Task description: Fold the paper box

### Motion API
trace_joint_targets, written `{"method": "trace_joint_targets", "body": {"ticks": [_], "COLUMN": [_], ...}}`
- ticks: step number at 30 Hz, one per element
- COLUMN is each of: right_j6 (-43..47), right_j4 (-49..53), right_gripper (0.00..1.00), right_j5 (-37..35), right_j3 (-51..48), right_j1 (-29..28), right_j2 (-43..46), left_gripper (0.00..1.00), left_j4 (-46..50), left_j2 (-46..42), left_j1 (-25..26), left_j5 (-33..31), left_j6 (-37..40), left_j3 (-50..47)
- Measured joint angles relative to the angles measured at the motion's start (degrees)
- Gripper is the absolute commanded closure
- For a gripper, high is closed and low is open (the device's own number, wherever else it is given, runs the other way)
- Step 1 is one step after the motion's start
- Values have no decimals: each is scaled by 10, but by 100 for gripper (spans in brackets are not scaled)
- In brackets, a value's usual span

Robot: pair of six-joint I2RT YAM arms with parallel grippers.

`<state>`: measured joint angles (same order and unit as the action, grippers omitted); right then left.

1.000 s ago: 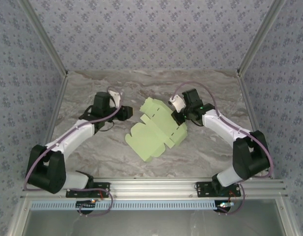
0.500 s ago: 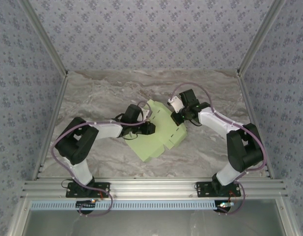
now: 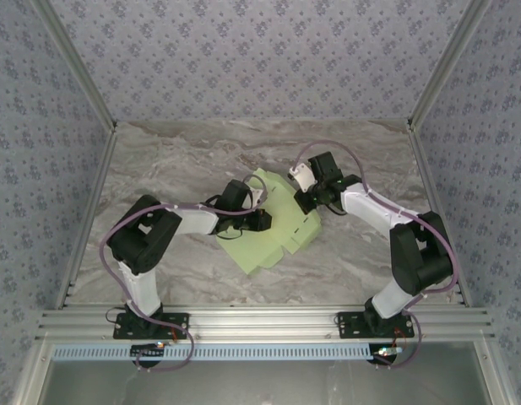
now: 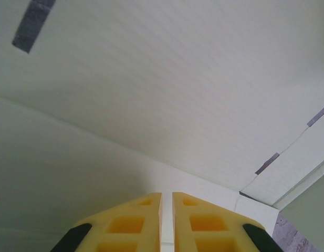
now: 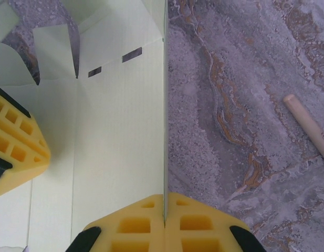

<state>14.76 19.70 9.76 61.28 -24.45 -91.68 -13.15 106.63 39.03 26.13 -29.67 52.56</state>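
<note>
at the near edge, 2 arm bases [image 3: 150, 325] on a metal rail [image 3: 260, 319]. farther in, near the middle of the marble worktop [image 3: 176, 160]: the paper box [image 3: 273, 245], pale green, spread out as a die-cut sheet with flaps, creases and small slots, near corner flat on the stone, right-hand flap looking raised. over the sheet's left part, the left tool [image 4: 167, 195]: yellow fingers almost together, a thin slit between them, pale card close in front with a crease running across. cannot tell whether any card is pinched in that slit. at the sheet's far right edge, the right tool [image 5: 165, 197]: closed tight on the card, the card's edge running straight into the seam between its fingers. left of that edge, a yellow finger [image 5: 17, 139] of the left tool against the card. right of it, bare marble and a thin tan stick [image 5: 309, 126], apart from the sheet. beyond, patterned walls [image 3: 260, 59].
</note>
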Motion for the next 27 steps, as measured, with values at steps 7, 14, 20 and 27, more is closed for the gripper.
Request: {"method": "trace_joint_targets", "body": {"ticks": [7,14,20,27], "right_j6": [0,0,0,0], "right_j4": [-2,-2,-2,-2], "right_gripper": [100,100,100,100], "right_j5": [0,-10,-26,-38], "right_j3": [3,3,3,4], "right_j1": [0,-6,-7,-9], "right_j2": [0,-2,-7,-10], "left_gripper": [88,90,89,85], "left_j4": [6,3,-15,-20], "left_j2": [4,26,31,32], "left_j1": [0,0,0,0], "left_j5": [0,-5,-4,-2], "left_j6": [0,0,-3,-5], "left_j3": [3,13,14,15]}}
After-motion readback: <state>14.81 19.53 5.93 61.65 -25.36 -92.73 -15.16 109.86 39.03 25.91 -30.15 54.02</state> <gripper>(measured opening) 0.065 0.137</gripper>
